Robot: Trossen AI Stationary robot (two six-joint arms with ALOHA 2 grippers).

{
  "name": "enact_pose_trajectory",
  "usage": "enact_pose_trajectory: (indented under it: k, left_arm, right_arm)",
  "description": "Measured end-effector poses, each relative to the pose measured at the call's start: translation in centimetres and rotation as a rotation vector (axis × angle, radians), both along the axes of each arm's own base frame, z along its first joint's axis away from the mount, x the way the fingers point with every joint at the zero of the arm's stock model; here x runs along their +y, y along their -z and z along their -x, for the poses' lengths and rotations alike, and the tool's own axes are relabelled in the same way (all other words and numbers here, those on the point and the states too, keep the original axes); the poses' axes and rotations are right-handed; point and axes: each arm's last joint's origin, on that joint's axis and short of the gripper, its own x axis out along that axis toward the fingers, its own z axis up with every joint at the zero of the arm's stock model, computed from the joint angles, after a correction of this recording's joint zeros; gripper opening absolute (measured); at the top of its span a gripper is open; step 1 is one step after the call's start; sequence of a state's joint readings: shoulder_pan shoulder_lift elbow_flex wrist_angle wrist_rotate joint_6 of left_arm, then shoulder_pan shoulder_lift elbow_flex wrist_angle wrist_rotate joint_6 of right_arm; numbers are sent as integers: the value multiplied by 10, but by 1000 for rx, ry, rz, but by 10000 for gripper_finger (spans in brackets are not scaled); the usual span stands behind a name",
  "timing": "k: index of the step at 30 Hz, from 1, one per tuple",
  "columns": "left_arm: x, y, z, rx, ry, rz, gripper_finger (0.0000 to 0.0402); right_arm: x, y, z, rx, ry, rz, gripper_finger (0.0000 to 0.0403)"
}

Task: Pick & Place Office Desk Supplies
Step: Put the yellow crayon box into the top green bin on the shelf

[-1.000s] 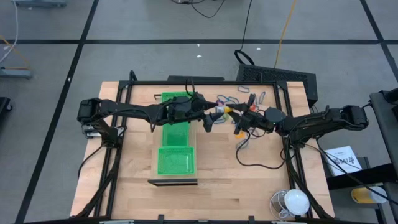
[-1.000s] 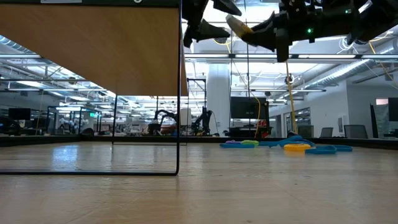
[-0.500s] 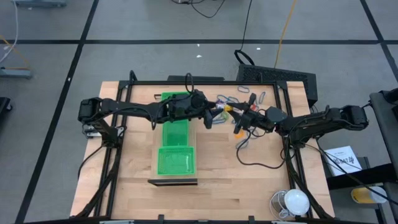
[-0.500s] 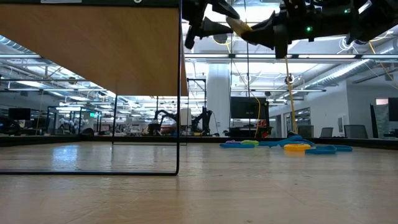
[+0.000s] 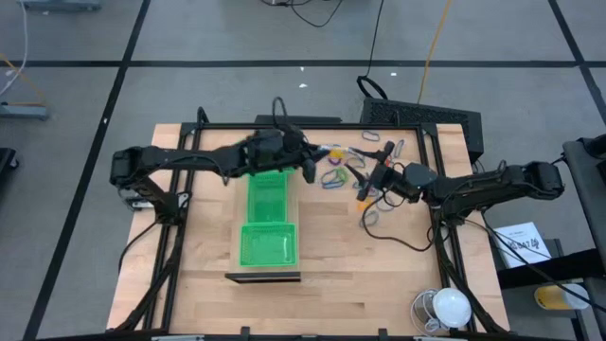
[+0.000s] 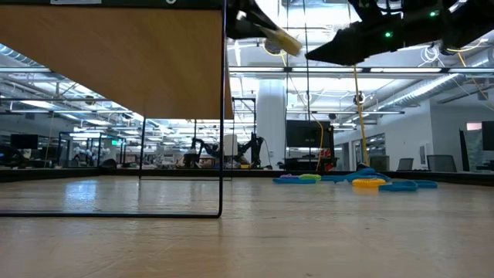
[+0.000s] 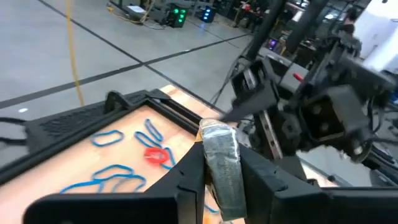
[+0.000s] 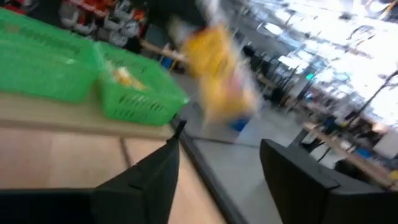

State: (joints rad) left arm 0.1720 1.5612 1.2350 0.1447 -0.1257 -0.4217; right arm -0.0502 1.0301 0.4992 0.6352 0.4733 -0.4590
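A small yellow wrapped piece point(image 7: 221, 155) hangs well above the table, and my left gripper point(image 7: 221, 171) is shut on it just right of the long green tray point(image 5: 268, 213). It also shows in the low view, the yellow piece point(image 6: 279, 37). My right gripper point(image 8: 217, 155) stands open a short way to its right, fingers pointing at the piece point(image 8: 217, 56) with nothing between them. Blue, purple and red loops point(image 5: 346, 163) lie on the table at the far right, beneath and beyond both grippers. My left gripper pinches the yellow piece between its two fingers point(image 7: 186, 180), which sit on its two long sides point(image 7: 211, 163). The fingers reach in about level from the table's left. The piece's far end point(image 7: 216, 130) sticks out past the fingertips, clear of the table.
The green tray holds a small yellow item in its far compartment point(image 8: 124, 76). A black cable point(image 5: 393, 242) loops over the table's right part. A white lamp point(image 5: 449, 307) stands at the near right corner. A black frame with a board point(image 6: 116, 58) stands under the green tray.
My left gripper has shut on the yellow piece and carried it a little toward the table's left and far edge, slightly up. My right gripper has rolled, opened and let the piece go, staying where it was.
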Motion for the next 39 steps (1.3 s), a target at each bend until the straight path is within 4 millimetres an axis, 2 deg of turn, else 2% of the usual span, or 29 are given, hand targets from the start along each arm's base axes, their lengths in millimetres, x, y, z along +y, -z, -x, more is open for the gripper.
enact_pose_trajectory:
  k: [5, 10, 13, 20, 26, 31, 39]
  left_arm:
    - [1, -22, 29, 35, 0, 9, 74]
    - [-6, -35, 57, 7, 9, 6, 64]
    - [-10, -29, 74, -32, 2, 31, 65]
    - [-15, 8, 116, -131, -98, 130, 66]
    - [-20, 28, 145, -168, -178, 200, 66]
    - [-22, 41, 156, -174, -207, 244, 67]
    - [-22, 54, 157, -157, -221, 296, 67]
  right_arm:
    - [0, 0, 11, 37, 1, -62, 248]
    - [1, -2, 18, 59, 2, -70, 248]
    - [1, -2, 20, 69, 2, -74, 243]
    - [1, -1, 20, 81, 3, -72, 238]
    - [1, -1, 20, 85, 3, -70, 238]
    - [0, -1, 20, 87, 3, -68, 238]
    - [0, -1, 20, 87, 3, -68, 238]
